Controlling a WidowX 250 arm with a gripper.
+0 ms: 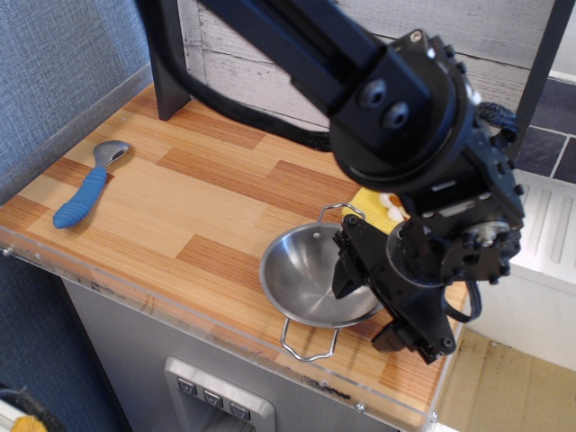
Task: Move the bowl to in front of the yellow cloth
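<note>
The shiny steel bowl (306,274) sits upright near the table's front right edge, with one wire handle toward the front (306,346) and one toward the back (337,213). A small part of the yellow cloth (367,197) shows just behind the bowl; the arm hides the rest. My gripper (367,306) is at the bowl's right rim with its jaws apart. One finger (346,273) points into the bowl and the other (392,337) is outside the rim. It grips nothing that I can see.
A blue-handled metal spoon (85,192) lies at the far left. A black post (167,63) stands at the back left. The table's clear plastic front edge (180,315) runs just in front of the bowl. A white and orange bit (392,207) shows by the cloth.
</note>
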